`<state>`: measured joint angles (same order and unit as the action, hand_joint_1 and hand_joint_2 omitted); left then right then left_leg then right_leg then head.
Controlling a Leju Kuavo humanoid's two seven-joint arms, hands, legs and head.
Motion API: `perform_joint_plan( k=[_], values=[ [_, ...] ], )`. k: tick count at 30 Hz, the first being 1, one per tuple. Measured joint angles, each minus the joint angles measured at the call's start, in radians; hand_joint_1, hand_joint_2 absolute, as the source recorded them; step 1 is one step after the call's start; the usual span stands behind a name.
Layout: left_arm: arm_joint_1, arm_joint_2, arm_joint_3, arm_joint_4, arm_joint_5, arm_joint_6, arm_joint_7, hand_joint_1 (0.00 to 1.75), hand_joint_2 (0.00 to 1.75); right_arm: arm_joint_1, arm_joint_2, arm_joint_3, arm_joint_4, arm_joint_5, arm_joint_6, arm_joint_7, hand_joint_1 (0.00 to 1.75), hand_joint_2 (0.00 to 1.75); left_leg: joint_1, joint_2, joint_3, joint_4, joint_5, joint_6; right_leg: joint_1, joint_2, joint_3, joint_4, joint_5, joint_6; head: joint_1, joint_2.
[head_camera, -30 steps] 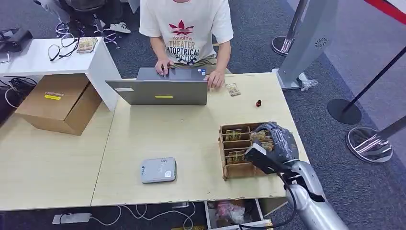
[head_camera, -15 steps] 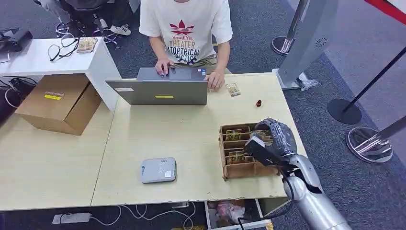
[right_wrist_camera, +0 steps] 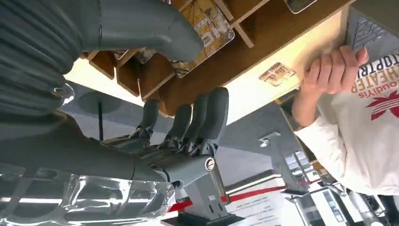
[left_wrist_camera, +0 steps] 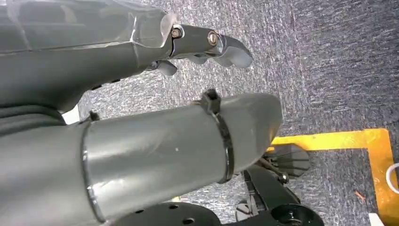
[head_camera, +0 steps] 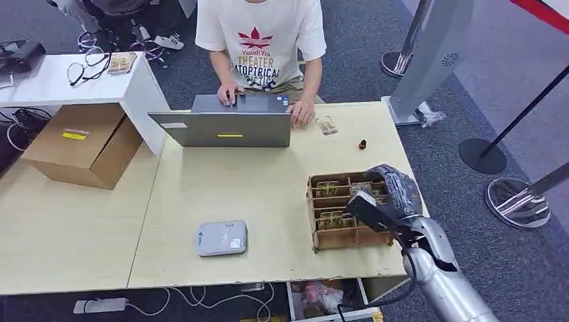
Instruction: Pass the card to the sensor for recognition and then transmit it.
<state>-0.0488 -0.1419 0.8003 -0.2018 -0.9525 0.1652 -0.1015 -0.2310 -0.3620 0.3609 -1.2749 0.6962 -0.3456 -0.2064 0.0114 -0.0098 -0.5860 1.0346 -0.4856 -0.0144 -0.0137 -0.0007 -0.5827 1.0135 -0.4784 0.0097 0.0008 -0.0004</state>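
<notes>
From my remote seat, the pale wood-grain table (head_camera: pixel 221 194) fills the head view, its right edge running from 1 o'clock down to 4 o'clock beside dark speckled carpet (head_camera: pixel 483 87), where stanchion bases and a grey kiosk leave an open lane. A seated person (head_camera: pixel 262 40) in a white printed T-shirt types at a grey laptop (head_camera: pixel 225 124) at 12 o'clock, right up against the far edge. A brown cardboard box (head_camera: pixel 80 144) sits at 10 o'clock below a white side desk (head_camera: pixel 60 80). My silver right arm rises from 5 o'clock; the right hand (head_camera: pixel 391 194), dark and wrapped in glossy film, hovers over the right side of the wooden card rack (head_camera: pixel 339 211) at 3 o'clock, near the table's right edge. In the right wrist view its fingers (right_wrist_camera: pixel 207 117) are straight and spread, the thick thumb apart from them, with nothing grasped. The rack is an open slatted tray of thin brown board, its compartments holding patterned yellowish cards (head_camera: pixel 329 190). The sensor (head_camera: pixel 222 238), a flat grey rounded slab, lies at 7 o'clock with bare tabletop all round it. One loose card (head_camera: pixel 327 125) lies by the person's hand, a small dark object (head_camera: pixel 362 144) to its right and slightly nearer me. The left hand (left_wrist_camera: pixel 197 44) hangs above carpet, fingers slightly curled, holding nothing.
</notes>
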Motion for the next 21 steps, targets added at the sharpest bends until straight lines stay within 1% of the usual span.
perform_joint_plan(
  k=[13,14,16,17,18,20,21],
  values=[
    [0.000,0.002,0.002,0.000,-0.006,-0.004,-0.002,0.00,0.00,0.037,-0.032,-0.017,-0.055,0.007,-0.010,0.016,0.93,1.75,0.000,0.000,0.000,0.000,0.000,0.000,0.000,0.000,0.000,0.000,0.000,0.000,0.000,0.000],
    [0.000,0.002,0.002,0.000,-0.008,-0.004,-0.002,0.00,0.00,0.042,-0.034,-0.019,-0.061,0.008,-0.009,0.018,0.99,1.75,0.000,0.000,0.000,0.000,0.000,0.000,0.000,0.000,0.000,0.000,0.000,0.000,0.000,0.000],
    [0.000,0.002,0.002,0.000,-0.009,-0.006,-0.002,0.00,0.00,0.051,-0.039,-0.020,-0.071,0.013,-0.005,0.020,0.91,1.75,0.000,0.000,0.000,0.000,0.000,0.000,0.000,0.000,0.000,0.000,0.000,0.000,0.000,0.000],
    [0.000,0.002,0.002,0.000,-0.009,-0.006,-0.002,0.00,0.00,0.056,-0.039,-0.020,-0.076,0.016,0.002,0.023,0.94,1.75,0.000,0.000,0.000,0.000,0.000,0.000,0.000,0.000,0.000,0.000,0.000,0.000,0.000,0.000],
    [0.000,0.002,0.002,0.000,-0.009,-0.007,-0.002,0.00,0.00,0.060,-0.040,-0.020,-0.079,0.016,0.005,0.026,0.93,1.75,0.000,0.000,0.000,0.000,0.000,0.000,0.000,0.000,0.000,0.000,0.000,0.000,0.000,0.000],
    [0.000,0.003,0.002,0.000,-0.009,-0.008,-0.002,0.00,0.00,0.066,-0.043,-0.020,-0.084,0.019,0.009,0.028,0.84,1.75,0.000,0.000,0.000,0.000,0.000,0.000,0.000,0.000,0.000,0.000,0.000,0.000,0.000,0.000],
    [0.000,0.003,0.002,0.000,-0.010,-0.008,-0.002,0.00,0.00,0.068,-0.044,-0.020,-0.086,0.022,0.011,0.028,0.84,1.75,0.000,0.000,0.000,0.000,0.000,0.000,0.000,0.000,0.000,0.000,0.000,0.000,0.000,0.000]
  ],
)
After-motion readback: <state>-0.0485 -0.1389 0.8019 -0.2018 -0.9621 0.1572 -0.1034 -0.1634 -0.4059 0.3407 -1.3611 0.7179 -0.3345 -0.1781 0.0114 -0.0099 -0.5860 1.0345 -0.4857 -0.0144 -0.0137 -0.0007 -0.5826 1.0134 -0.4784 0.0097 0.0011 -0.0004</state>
